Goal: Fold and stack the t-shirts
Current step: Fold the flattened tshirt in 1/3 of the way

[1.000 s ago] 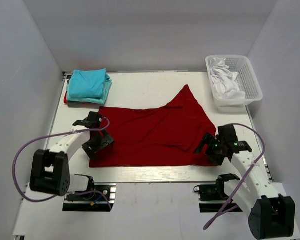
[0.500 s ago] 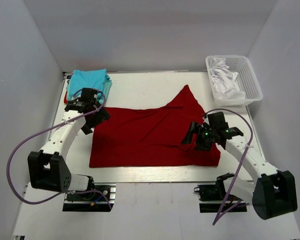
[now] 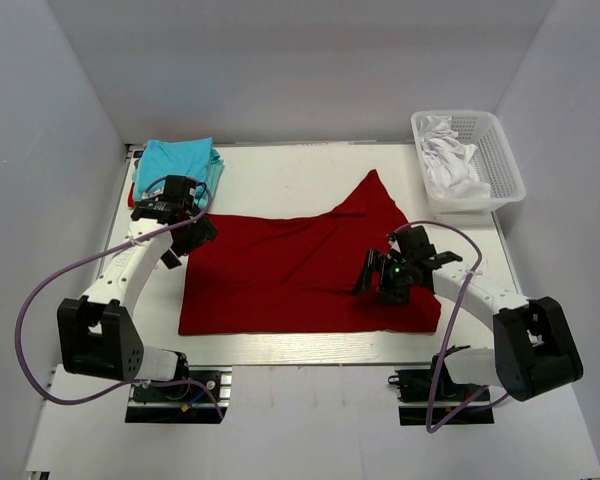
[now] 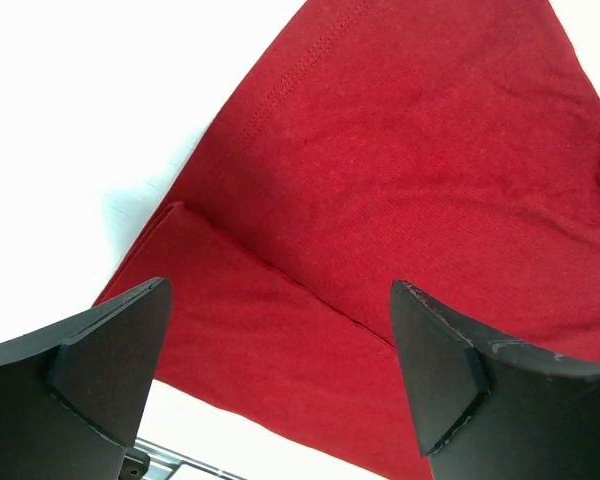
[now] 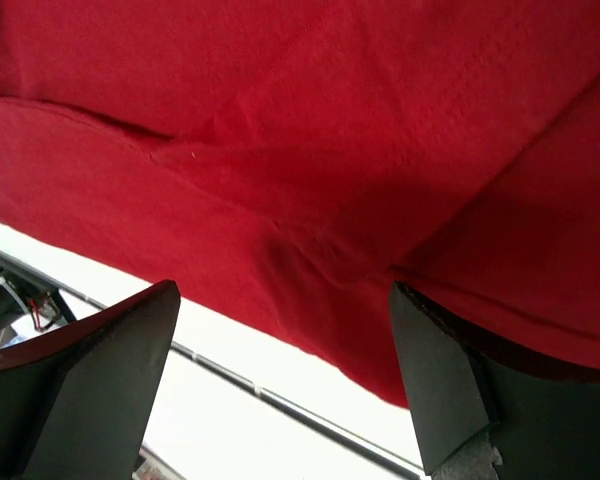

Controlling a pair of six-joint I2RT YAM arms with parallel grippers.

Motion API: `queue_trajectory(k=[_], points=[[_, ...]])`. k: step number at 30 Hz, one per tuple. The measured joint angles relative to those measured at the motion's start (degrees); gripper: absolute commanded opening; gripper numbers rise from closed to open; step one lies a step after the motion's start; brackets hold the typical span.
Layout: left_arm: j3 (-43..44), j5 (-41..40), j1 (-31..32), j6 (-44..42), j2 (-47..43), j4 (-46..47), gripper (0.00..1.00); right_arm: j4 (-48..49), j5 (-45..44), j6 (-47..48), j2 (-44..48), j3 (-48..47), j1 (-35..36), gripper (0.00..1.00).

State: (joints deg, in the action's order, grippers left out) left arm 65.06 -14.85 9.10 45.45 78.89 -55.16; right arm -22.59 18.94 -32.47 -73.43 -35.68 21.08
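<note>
A large dark red t-shirt lies spread on the white table, partly folded, with a peak toward the back right. It fills the left wrist view and the right wrist view. A folded turquoise t-shirt stack sits at the back left. My left gripper is open and empty over the red shirt's back left corner. My right gripper is open and empty over the shirt's right part, near a fold edge.
A white mesh basket holding white cloth stands at the back right. Grey walls close in on the left, back and right. A metal rail runs along the table's near edge.
My left arm swung from the shirt's near left side to its back left corner. My right gripper moved a little further left over the shirt.
</note>
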Motion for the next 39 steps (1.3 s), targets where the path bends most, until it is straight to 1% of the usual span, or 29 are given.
queue_trajectory(k=[6,11,15,18,21,23,26,29,32,35,39], points=[[0.0,0.04,0.0,-0.02,-0.04,0.0,1.0,5.2,-0.81,-0.76,-1.77,0.28,0.61,0.9],[-0.13,0.04,0.0,-0.02,-0.15,0.0,1.0,10.29,-1.49,-3.17,-3.63,-0.42,1.07,0.9],[-0.24,0.07,0.0,-0.02,-0.83,-0.11,1.0,16.06,-2.32,-6.4,-6.91,-3.61,1.2,0.9],[-0.24,0.07,0.0,0.0,-1.2,-0.13,1.0,19.21,-2.97,-8.5,-12.0,-9.35,1.49,0.9],[-0.28,0.07,0.0,-0.02,-1.33,-0.31,1.0,15.93,-5.86,-9.62,-17.33,-19.21,1.99,0.9],[-0.63,0.11,0.0,-0.07,-1.64,-0.2,1.0,11.19,-9.14,-9.84,-19.74,-25.75,2.27,0.9],[-1.79,0.33,0.0,-0.22,-2.21,-0.13,1.0,5.38,-13.99,-9.33,-20.94,-30.95,2.47,0.9],[-2.45,0.59,0.0,-0.24,-2.32,-0.13,1.0,0.33,-18.38,-8.13,-20.79,-31.15,2.47,0.9],[-2.51,0.76,0.0,-0.26,-2.27,-0.11,1.0,-2.95,-21.86,-6.49,-19.32,-29.11,2.4,0.9],[-2.58,0.94,0.0,-0.46,-2.16,0.17,1.0,-4.13,-22.67,-4.74,-12.59,-23.8,2.38,0.9],[-3.08,1.49,0.0,-0.68,-1.31,1.2,1.0,-4.24,-20.98,-3.5,-1.53,-17.2,2.29,0.9]])
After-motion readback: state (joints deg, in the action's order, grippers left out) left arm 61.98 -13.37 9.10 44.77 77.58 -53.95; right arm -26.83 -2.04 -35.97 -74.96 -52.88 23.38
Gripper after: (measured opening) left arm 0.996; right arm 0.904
